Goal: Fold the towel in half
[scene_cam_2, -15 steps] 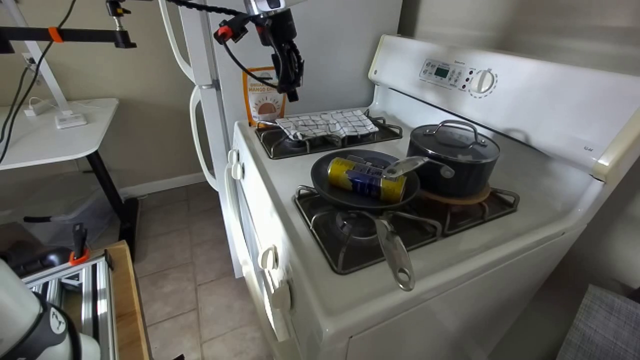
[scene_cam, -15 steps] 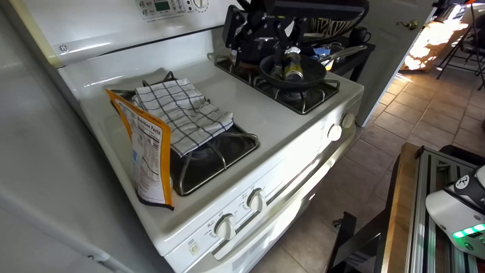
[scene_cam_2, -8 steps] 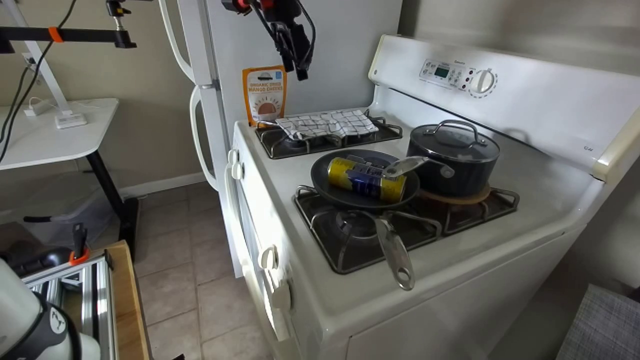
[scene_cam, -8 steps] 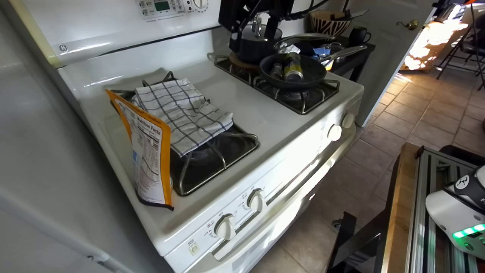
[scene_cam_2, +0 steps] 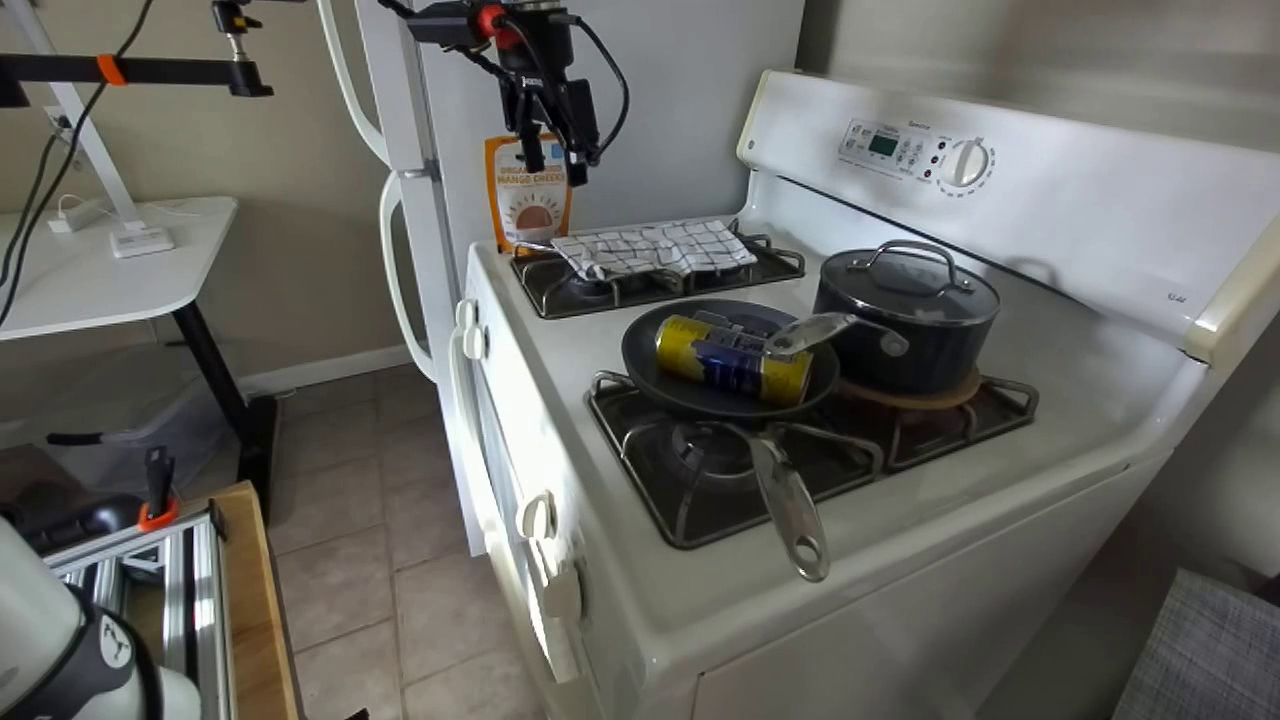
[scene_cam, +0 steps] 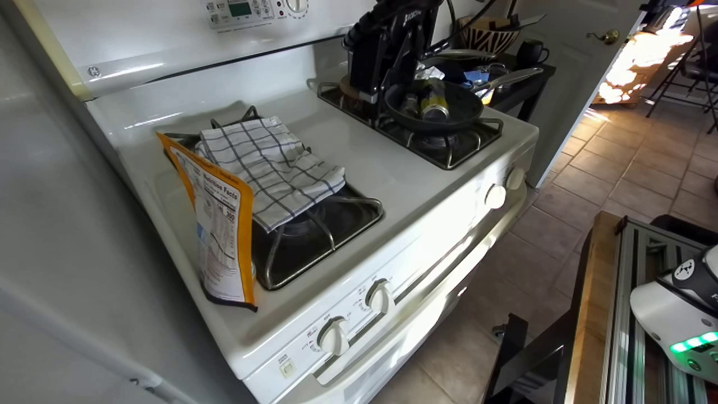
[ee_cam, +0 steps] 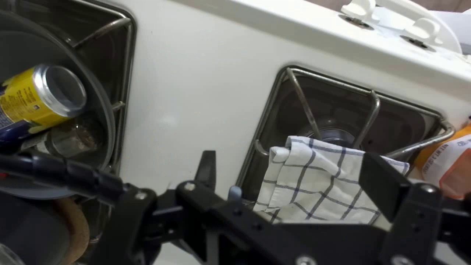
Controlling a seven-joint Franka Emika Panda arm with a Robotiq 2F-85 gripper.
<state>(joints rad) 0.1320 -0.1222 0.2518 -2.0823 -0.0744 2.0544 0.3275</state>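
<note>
The white towel with dark grid lines (scene_cam: 269, 163) lies over the burner grate, also seen in an exterior view (scene_cam_2: 660, 248) and in the wrist view (ee_cam: 316, 176). It is creased, with layered edges on its left side in the wrist view. My gripper (scene_cam_2: 556, 172) hangs in the air above the stove, apart from the towel. In the wrist view the gripper (ee_cam: 290, 165) is open, with its fingers wide apart and nothing between them; one finger (ee_cam: 381, 180) covers part of the towel from the camera. The gripper body hides the towel's lower edge there.
The orange-and-white bag (scene_cam: 221, 224) stands upright beside the towel's grate. A pan (scene_cam_2: 730, 390) holding a yellow-and-blue can (scene_cam_2: 735, 355) sits on another grate, its handle sticking out. A lidded pot (scene_cam_2: 905, 320) stands behind it. Knobs (scene_cam: 334, 336) line the stove front.
The gripper has swung and turned above the stove; both fingers now show apart in an exterior view, where they overlapped before. The towel, bag, pan and pot have not moved.
</note>
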